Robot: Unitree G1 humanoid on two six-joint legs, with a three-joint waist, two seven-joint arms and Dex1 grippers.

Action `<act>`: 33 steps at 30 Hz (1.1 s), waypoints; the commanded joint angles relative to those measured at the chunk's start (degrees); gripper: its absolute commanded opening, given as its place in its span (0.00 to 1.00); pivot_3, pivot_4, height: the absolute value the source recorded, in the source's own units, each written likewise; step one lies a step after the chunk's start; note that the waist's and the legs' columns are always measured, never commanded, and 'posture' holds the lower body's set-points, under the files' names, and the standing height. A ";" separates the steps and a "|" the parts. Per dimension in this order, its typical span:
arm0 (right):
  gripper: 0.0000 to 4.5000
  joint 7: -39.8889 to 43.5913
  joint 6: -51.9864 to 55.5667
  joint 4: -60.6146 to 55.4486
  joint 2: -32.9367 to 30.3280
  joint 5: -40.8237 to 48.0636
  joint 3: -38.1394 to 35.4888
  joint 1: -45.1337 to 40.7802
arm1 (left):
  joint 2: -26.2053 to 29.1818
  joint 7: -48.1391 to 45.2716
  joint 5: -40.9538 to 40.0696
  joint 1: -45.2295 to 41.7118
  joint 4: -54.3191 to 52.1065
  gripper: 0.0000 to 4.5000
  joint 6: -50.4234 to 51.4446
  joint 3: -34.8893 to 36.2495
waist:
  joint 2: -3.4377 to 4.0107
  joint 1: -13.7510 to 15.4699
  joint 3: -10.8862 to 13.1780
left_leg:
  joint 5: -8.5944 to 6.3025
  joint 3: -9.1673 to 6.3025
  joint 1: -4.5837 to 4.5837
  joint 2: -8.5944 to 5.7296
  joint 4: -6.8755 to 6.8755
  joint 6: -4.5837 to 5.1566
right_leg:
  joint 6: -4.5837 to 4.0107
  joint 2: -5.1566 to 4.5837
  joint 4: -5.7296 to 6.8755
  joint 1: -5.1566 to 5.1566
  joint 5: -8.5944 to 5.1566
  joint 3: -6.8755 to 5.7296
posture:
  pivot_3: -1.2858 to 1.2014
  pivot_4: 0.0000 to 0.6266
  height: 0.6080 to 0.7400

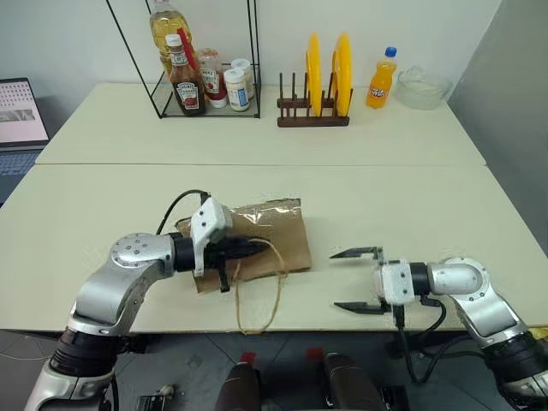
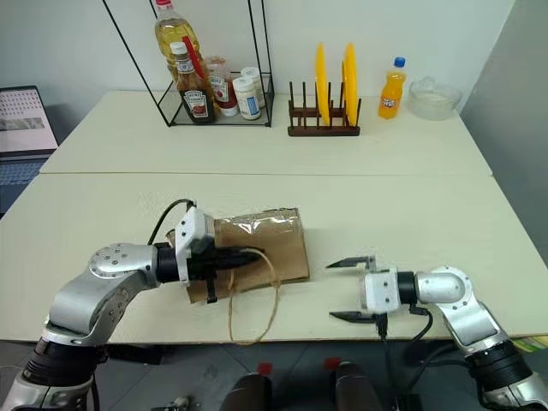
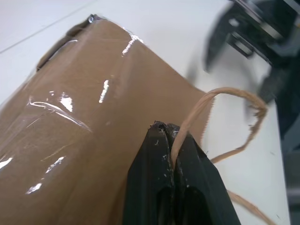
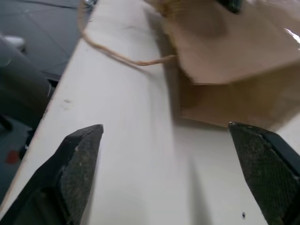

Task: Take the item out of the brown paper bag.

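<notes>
Left gripper [image 3: 169,140] is clamped on 1 twine handle [image 3: 220,117] of your brown paper bag [image 1: 257,240]; right gripper [image 1: 358,279] gapes; item not yet extracted.

Two pale cream tables [image 1: 402,193] stand pushed together, their seam running across the middle of the frame. Behind them, along the top, rises a plain white wall [image 1: 77,34]; a grey panel [image 1: 514,94] slants down the right edge. At the upper left sits a black wire rack [image 1: 205,60] with bottles and jars, beside it a dark wooden plate stand [image 1: 312,116] holding two yellow plates [image 1: 328,73]. A laptop [image 1: 19,116] shows at the left edge. Dark floor [image 1: 282,355] lies along the bottom.
</notes>
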 commanded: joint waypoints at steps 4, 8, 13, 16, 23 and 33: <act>1.00 -5.70 -30.28 13.08 4.95 -8.94 2.60 -5.93 | -0.19 3.19 -2.58 -0.47 -2.61 0.00 3.43 2.25 | 0.00 -0.22 0.00 | 0.01 0.03 0.08 0.00 0.00 -0.01 | -0.01 0.00 0.09 0.01 0.00 0.03 | 0.52 0.24 1.00; 1.00 -13.17 -41.66 22.26 9.74 -19.37 2.87 -11.14 | -0.35 3.95 -3.27 -0.63 -2.92 0.00 4.26 2.33 | 0.00 -0.22 0.00 | 0.01 0.04 0.17 0.00 0.00 -0.03 | -0.02 -0.01 0.27 0.01 0.00 0.05 | 0.52 0.24 1.00; 1.00 -27.93 -48.72 29.41 15.02 -42.13 0.45 -16.65 | -0.69 4.92 -4.31 -1.38 -3.21 0.00 5.58 2.69 | -0.03 -0.29 -0.02 | 0.03 0.10 0.29 0.00 0.00 -0.05 | -0.04 -0.02 0.38 0.01 -0.01 0.10 | 0.52 0.24 1.00; 1.00 -43.40 -44.78 29.77 14.96 -59.11 2.77 -19.32 | -0.63 5.25 -4.55 -1.77 -3.10 0.00 5.79 2.48 | -0.14 -0.38 -0.09 | 0.04 0.16 0.48 0.00 -0.02 -0.08 | -0.08 -0.01 0.54 0.05 -0.03 0.16 | 0.52 0.24 1.00; 1.00 -69.81 -32.39 30.22 15.93 -76.53 14.68 -25.17 | -0.43 5.50 -5.50 -2.22 -3.37 0.00 6.57 2.69 | -0.35 -1.28 -0.22 | 0.21 0.12 1.09 0.00 -0.08 -0.23 | -0.23 0.09 0.83 0.45 -0.11 0.26 | 0.52 0.24 1.00; 0.62 -81.77 -25.14 34.70 16.47 -78.51 25.15 -30.27 | 0.07 5.59 -6.28 -2.22 -3.58 0.00 6.68 2.73 | -0.87 -2.06 -0.52 | 0.19 -0.04 1.75 0.04 -0.30 -0.20 | -0.53 0.17 0.80 1.09 -0.30 0.20 | 0.52 0.24 1.00</act>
